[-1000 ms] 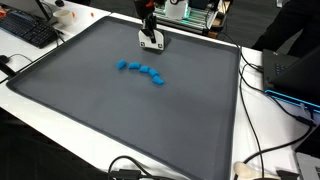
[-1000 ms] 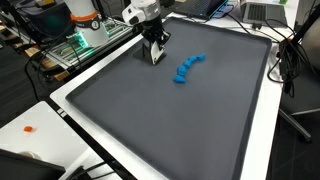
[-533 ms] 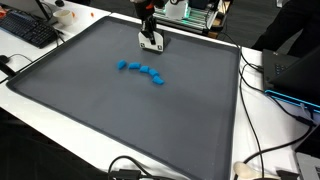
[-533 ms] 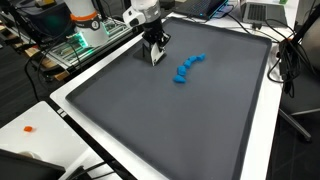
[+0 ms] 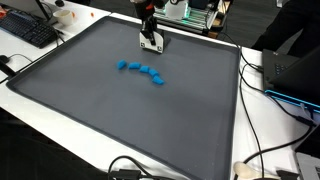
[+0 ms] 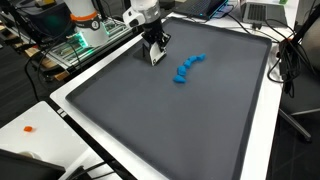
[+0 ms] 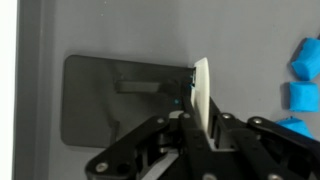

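- In an exterior view, my gripper (image 5: 151,42) hangs low over the far part of the dark mat (image 5: 110,120), close to its far edge. A thin white piece (image 5: 152,45) is between my opening fingers. I cannot tell whether its lower edge touches the mat.
- In the same view, a curved row of blue blocks (image 5: 141,72) lies on the mat nearer the camera, close to the white piece but clear of it. A keyboard (image 5: 28,30) sits on the white table (image 5: 275,130) off one corner of the mat.
- In an exterior view from another angle, my gripper (image 6: 156,52) comes down from the arm near the mat's edge. The white piece (image 6: 154,57) is between its opening fingertips and stands roughly upright. The blue blocks (image 6: 187,68) curve away beside it, and bare mat (image 6: 170,130) shows between them and the piece.
- In the wrist view, my gripper (image 7: 200,118) comes in from the bottom. Its dark fingers (image 7: 150,140) are opening around the white piece (image 7: 203,92), which shows edge-on as a narrow strip. Three of the blue blocks (image 7: 301,95) show at the right edge, apart from the piece. A dark flat plate lies on the mat (image 7: 40,40) to its left.
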Available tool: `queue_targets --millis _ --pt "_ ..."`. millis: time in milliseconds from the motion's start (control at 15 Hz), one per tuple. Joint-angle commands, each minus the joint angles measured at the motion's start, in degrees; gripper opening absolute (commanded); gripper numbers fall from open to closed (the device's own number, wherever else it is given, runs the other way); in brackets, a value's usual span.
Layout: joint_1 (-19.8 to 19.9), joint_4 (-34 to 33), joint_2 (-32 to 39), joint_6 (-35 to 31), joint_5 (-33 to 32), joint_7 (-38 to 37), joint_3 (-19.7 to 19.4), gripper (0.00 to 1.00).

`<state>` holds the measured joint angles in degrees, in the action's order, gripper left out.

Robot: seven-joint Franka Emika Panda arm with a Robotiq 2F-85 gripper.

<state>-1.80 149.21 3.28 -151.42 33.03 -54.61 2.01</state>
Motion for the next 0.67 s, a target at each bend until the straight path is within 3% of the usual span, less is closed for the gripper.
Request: queue_targets --millis 0,400,600 --pt "0.09 0.73 -0.67 0.87 3.41 3.3 0.23 0.51" --pt "0.38 1.12 -5.05 4.82 2.22 7.18 -0.33 0.96" --pt "0.73 0.75 -8.26 8.66 -1.66 5.57 -0.8 1.0"
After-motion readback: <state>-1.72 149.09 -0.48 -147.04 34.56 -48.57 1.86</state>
